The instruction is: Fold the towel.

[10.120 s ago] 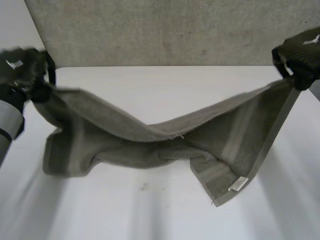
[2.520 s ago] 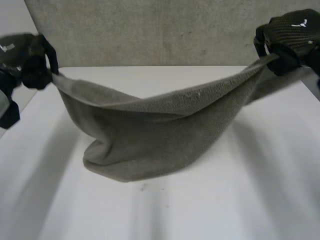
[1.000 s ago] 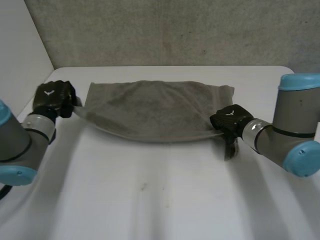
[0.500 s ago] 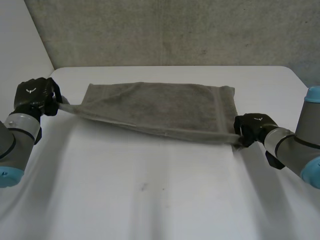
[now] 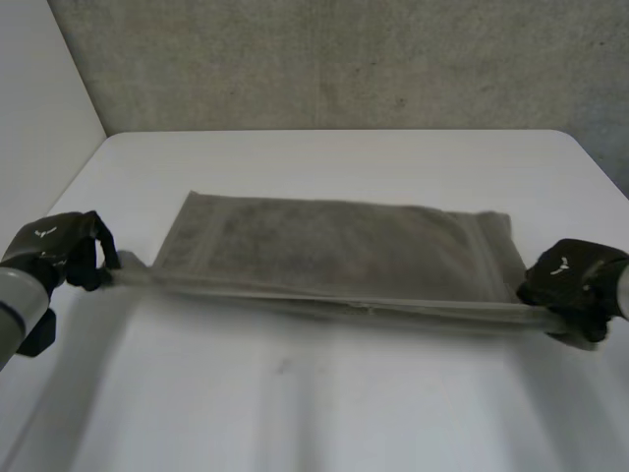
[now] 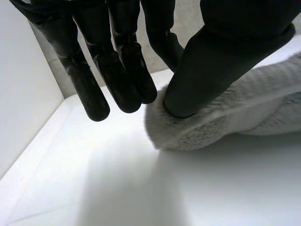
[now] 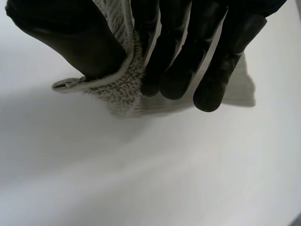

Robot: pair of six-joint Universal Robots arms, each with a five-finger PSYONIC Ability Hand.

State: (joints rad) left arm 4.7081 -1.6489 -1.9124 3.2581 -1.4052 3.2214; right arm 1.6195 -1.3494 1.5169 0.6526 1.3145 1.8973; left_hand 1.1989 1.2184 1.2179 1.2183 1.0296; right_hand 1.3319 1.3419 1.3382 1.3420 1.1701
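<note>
Pinching towel (image 5: 334, 241) ends: left hand (image 5: 54, 258), right hand (image 5: 575, 280); towel seemingly doubled.

The towel (image 5: 334, 246) is a dull grey-green, plain across the middle, with a faint stripe across it near its 3 o'clock end and another near 9 o'clock. The table (image 5: 324, 413) is plain white. The left hand (image 5: 59, 258), at 9 o'clock, and the right hand (image 5: 575, 280), at 3 o'clock, are black, each with a small white mark on its back. The wall (image 5: 344, 64) at 12 o'clock is speckled grey.
</note>
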